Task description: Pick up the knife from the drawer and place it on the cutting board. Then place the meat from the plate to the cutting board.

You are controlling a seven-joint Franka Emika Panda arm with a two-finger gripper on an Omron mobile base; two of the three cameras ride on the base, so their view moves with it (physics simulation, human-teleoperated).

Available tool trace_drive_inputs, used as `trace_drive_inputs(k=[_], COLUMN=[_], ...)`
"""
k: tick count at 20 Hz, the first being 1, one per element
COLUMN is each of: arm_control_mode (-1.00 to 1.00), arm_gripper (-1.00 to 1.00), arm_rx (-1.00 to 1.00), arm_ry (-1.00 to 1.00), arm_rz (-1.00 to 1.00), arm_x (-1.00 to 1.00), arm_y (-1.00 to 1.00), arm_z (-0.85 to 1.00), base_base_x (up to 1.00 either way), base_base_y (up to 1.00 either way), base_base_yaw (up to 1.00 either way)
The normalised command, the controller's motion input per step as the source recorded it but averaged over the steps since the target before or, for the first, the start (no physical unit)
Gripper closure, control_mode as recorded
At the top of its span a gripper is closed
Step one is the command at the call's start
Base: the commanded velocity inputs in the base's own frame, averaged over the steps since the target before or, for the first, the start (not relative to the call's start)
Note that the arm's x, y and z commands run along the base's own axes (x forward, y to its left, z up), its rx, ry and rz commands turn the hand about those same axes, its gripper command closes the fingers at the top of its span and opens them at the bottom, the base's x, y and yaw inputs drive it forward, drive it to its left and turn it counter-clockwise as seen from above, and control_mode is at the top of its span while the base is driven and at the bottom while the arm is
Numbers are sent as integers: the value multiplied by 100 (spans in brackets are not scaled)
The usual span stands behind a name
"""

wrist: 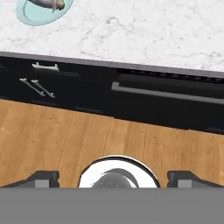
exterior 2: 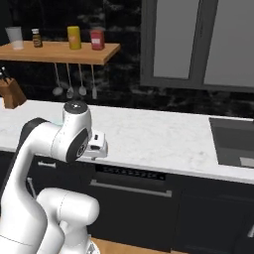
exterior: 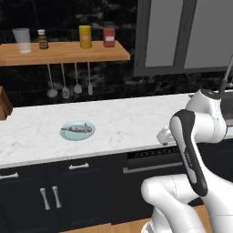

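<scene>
Two dark fingertips stand at the bottom of your hand view, far apart, so the gripper (wrist: 113,178) is wide open and holds nothing. It looks down past the counter edge at the wooden floor (wrist: 87,135) and the black cabinet fronts.

Going left to right in the left base view: a knife block (exterior: 4,103) sits at the counter's left edge, then the plate (exterior: 78,130) lies near the middle of the counter (exterior: 132,123), a little back from its front edge, with the meat (exterior: 78,129) resting on it. The arm rises at the right, its hand over the counter's front edge, well to the right of the plate.

In your hand view the plate (wrist: 37,15) and meat (wrist: 49,3) show at the top left corner, well apart from the fingertips. Below the counter edge, toward the left, you see a drawer (wrist: 48,70) shut, with its short silver handle. You cannot see the knife while it stays shut.
</scene>
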Motion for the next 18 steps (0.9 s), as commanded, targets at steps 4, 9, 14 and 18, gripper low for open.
trace_drive_inputs(k=[4, 9, 14, 18], arm_control_mode=[100, 100, 100, 100], arm_gripper=[-100, -100, -100, -100], arm_rx=[0, 0, 0, 0], arm_ry=[0, 0, 0, 0], arm_rz=[0, 0, 0, 0], arm_x=[0, 0, 0, 0], arm_y=[0, 0, 0, 0], arm_z=[0, 0, 0, 0], base_base_x=[37, 45, 37, 41], base_base_y=[82, 72, 67, 38], base_base_yaw=[0, 0, 0, 0])
